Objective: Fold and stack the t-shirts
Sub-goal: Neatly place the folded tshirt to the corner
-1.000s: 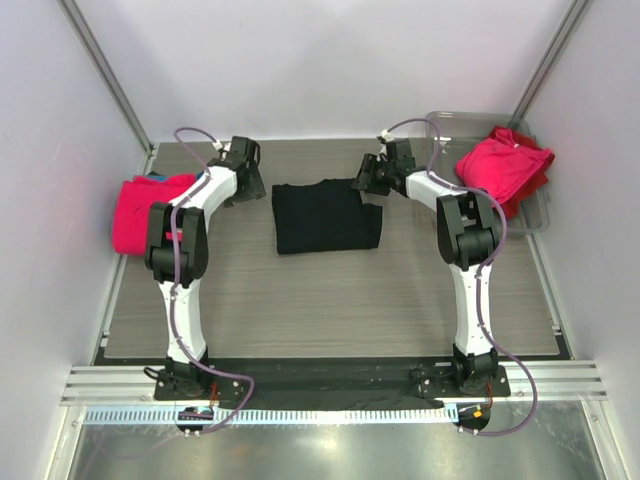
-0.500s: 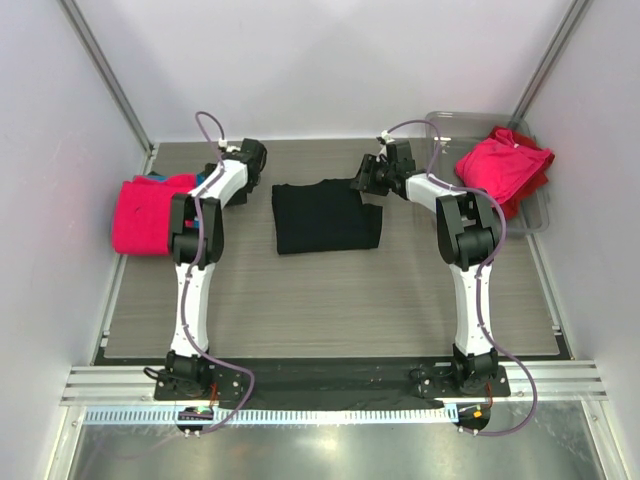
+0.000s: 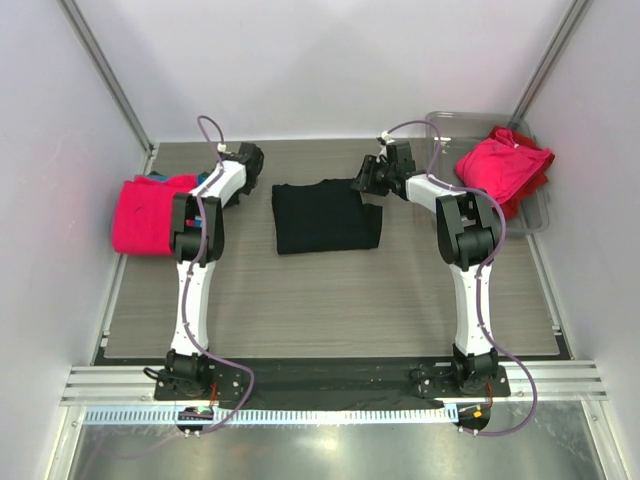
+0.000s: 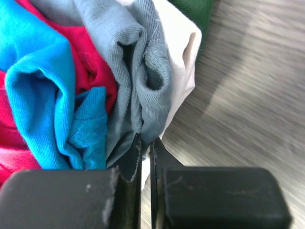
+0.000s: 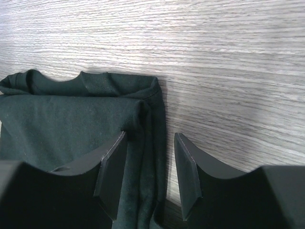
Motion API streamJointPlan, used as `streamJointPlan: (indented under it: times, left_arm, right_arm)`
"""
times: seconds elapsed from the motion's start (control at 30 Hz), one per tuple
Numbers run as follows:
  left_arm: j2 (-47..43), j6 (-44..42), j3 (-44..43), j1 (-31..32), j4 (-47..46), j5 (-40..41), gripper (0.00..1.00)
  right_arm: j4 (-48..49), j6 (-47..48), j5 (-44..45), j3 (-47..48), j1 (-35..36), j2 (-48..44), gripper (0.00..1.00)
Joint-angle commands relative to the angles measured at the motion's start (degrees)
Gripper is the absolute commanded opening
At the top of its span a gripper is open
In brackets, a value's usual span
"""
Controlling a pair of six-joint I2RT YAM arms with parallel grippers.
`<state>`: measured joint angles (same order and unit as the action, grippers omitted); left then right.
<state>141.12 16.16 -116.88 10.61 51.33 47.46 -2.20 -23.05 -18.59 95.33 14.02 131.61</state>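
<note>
A folded black t-shirt [image 3: 326,215] lies mid-table. My right gripper [image 3: 365,180] is at its back right corner, open, and its jaws stand either side of the shirt's bunched edge [image 5: 152,119]. That gripper [image 5: 148,143] holds nothing. A pile of t-shirts [image 3: 145,215], mostly pink from above, sits at the left. My left gripper [image 3: 222,190] reaches its right edge under the forearm. Up close the pile shows teal [image 4: 43,90], red [image 4: 93,67], grey [image 4: 138,71] and white [image 4: 178,52] cloth. The left gripper [image 4: 146,143] is shut, pinching a fold of the grey t-shirt at its tips.
A clear tray [image 3: 540,215] at the back right holds pink and red t-shirts [image 3: 505,165]. A metal rail [image 3: 330,385] runs along the near edge by both arm bases. White walls close in the left, back and right sides.
The left gripper has gone from open to shut at the pile's edge, after the left arm swung in toward the pile. The right jaws have narrowed a little around the black shirt's edge.
</note>
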Motion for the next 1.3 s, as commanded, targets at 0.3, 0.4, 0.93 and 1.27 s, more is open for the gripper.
streamJointPlan:
  times: [0.3, 0.4, 0.93, 1.27]
  left_arm:
    - [-2.3, 9.7, -6.5, 8.8, 4.1, -11.4, 0.34]
    - [-4.1, 10.6, -7.5, 8.8, 4.6, -14.7, 0.53]
    - [-23.7, 18.0, 20.9, 8.1, -20.9, -38.7, 0.88]
    - [-15.4, 20.7, 20.6, 5.4, -29.1, -47.3, 0.79]
  right_arm:
    - [-1.4, 0.2, -0.7, -0.9, -0.6, -2.1, 0.53]
    - [-1.1, 0.2, -1.9, -0.7, -0.7, -1.6, 0.6]
    - [-3.4, 0.5, -4.2, 3.6, -0.1, 2.7, 0.55]
    - [-5.3, 0.7, -3.0, 5.4, 0.9, 4.4, 0.54]
